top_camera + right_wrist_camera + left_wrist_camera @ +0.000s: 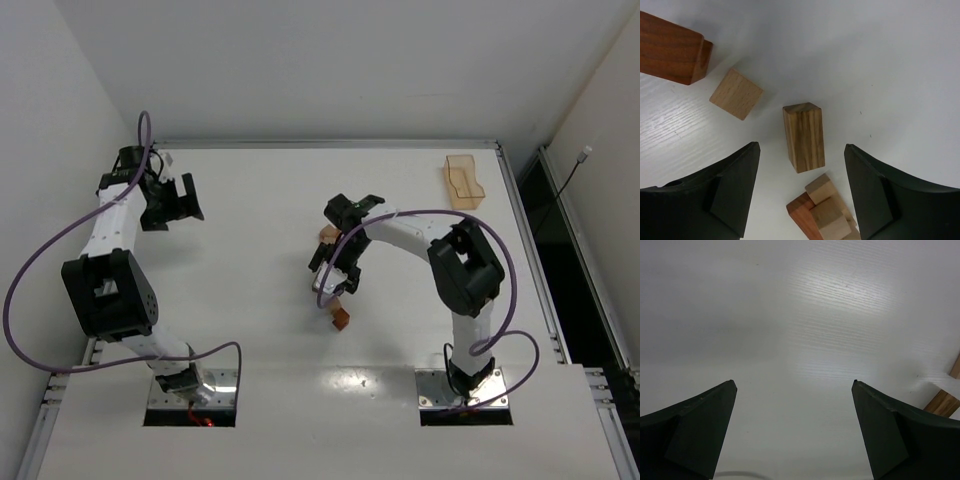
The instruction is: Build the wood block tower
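My right gripper is spread wide and grasps nothing. It hangs low over the middle of the bench. A tan bar stands on end between its two black fingers. Bare bench shows on each side of the bar, so neither finger touches it.

In the right wrist view, a tan cube lies flat just beyond the finger on the left. Past it, in the top left corner, is a larger red-brown block. Close under the gripper, a small heap of tan and red-brown pieces lies bunched together, touching one another. I cannot tell how they are stacked.

My left gripper is also fully spread and holds nothing. It is over bare bench at the far left, well apart from the blocks.

The orange tray sits near the far right corner of the bench, well apart from both grippers. Every block I can see lies on the bench outside it.
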{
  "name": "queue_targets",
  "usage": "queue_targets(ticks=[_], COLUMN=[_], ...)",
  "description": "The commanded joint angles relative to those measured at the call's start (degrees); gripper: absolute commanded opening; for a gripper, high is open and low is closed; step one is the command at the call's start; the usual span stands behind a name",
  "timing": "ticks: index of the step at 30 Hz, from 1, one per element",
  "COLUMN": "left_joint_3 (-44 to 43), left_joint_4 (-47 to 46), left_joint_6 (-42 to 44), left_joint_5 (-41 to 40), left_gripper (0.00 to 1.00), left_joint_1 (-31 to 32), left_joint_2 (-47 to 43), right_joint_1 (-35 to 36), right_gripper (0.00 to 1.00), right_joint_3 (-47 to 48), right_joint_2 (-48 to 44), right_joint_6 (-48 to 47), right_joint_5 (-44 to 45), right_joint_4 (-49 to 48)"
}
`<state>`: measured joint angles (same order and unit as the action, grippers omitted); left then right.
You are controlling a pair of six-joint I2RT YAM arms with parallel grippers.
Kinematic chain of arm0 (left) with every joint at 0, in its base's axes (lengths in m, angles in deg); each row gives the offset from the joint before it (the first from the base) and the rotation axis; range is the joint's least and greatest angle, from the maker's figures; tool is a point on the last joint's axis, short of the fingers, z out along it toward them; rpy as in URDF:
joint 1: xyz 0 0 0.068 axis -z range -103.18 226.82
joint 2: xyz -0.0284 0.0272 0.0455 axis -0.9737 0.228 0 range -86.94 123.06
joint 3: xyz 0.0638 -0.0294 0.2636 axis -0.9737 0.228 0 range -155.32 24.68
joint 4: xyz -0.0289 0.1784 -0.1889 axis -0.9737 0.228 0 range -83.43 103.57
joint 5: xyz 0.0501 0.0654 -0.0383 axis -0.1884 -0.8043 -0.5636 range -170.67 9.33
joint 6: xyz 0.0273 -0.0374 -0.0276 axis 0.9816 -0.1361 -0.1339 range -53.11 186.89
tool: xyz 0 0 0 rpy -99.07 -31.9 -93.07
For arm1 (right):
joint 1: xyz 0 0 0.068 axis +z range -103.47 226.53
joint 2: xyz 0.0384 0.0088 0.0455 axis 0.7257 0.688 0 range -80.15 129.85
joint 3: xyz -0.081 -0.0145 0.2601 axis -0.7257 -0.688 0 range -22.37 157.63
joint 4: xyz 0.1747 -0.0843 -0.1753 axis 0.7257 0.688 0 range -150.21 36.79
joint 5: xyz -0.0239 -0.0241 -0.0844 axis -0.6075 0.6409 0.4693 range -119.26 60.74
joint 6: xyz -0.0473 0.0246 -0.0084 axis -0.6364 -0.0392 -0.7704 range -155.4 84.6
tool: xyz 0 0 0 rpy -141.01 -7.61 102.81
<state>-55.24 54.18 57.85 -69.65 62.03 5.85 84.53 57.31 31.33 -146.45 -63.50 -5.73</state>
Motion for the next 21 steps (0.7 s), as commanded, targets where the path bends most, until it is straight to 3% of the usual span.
queue_targets(ticks=[1, 11, 21], left_joint_3=[0.7, 0.2, -0.3], left_joint_4=[-0.2, -0.2, -0.2], left_joint_6=[0.2, 0.2, 0.2], left_joint_5=[-0.9, -1.4, -2.0], left_gripper=[1.0, 1.0, 1.0], left_joint_1=[-0.9, -0.9, -1.4], left_joint_2=[-2.8, -2.3, -0.7], right_joint_1=[0.0, 0.0, 0.0], right_gripper=[0.65, 0.62, 0.41], right_joint_3=[1.3, 9.0, 10.8], right_joint_2=[2.8, 10.3, 12.1], right_joint_6=[-2.8, -2.8, -2.8], right_joint_5=[-1.2, -0.7, 1.1], right_joint_4=[-1.9, 0.6, 3.3])
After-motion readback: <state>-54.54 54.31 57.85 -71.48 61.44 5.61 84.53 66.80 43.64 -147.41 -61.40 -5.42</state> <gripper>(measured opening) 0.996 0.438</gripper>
